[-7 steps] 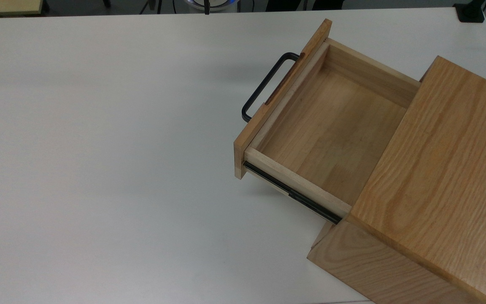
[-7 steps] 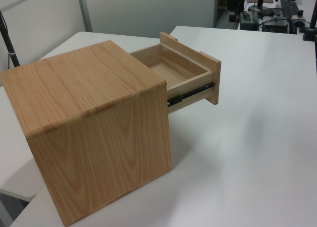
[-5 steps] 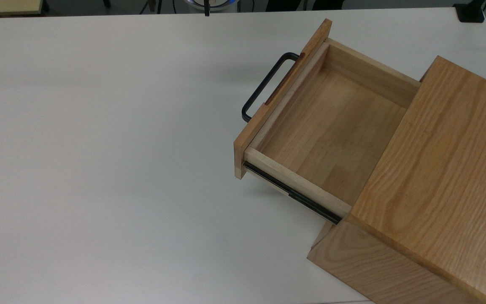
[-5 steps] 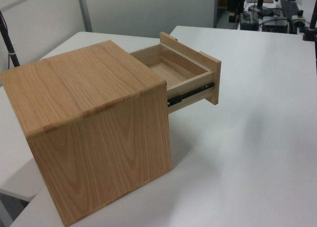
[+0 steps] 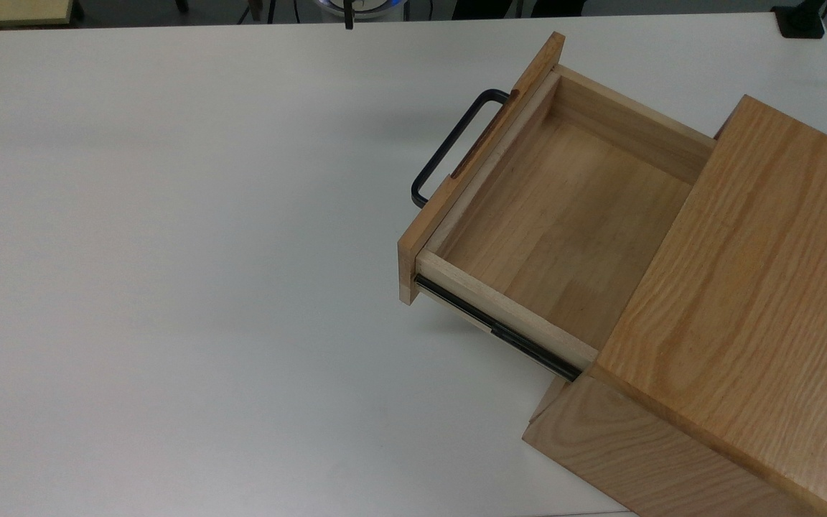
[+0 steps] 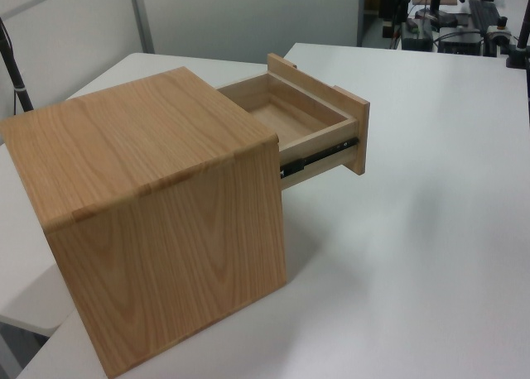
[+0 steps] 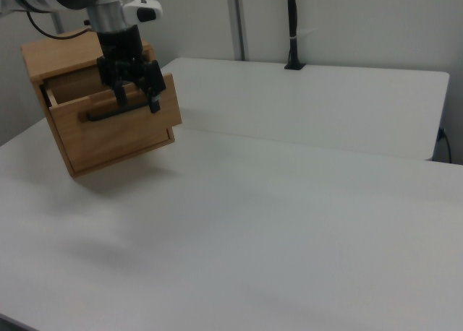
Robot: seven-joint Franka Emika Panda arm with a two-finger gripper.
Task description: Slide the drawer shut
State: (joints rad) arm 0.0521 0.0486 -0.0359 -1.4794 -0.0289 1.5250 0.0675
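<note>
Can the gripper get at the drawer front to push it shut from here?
Probably yes. In the right view the gripper hangs open in front of the drawer, near its handle, and the table before the front panel is bare.

I see the wood-grain cabinet body filling the lower right of the top view and the left half of the left view. It sits on a white table. In the right view a black pole rises at the top centre, its base at the table's far edge. Cluttered equipment shows at the left view's upper right.
</note>
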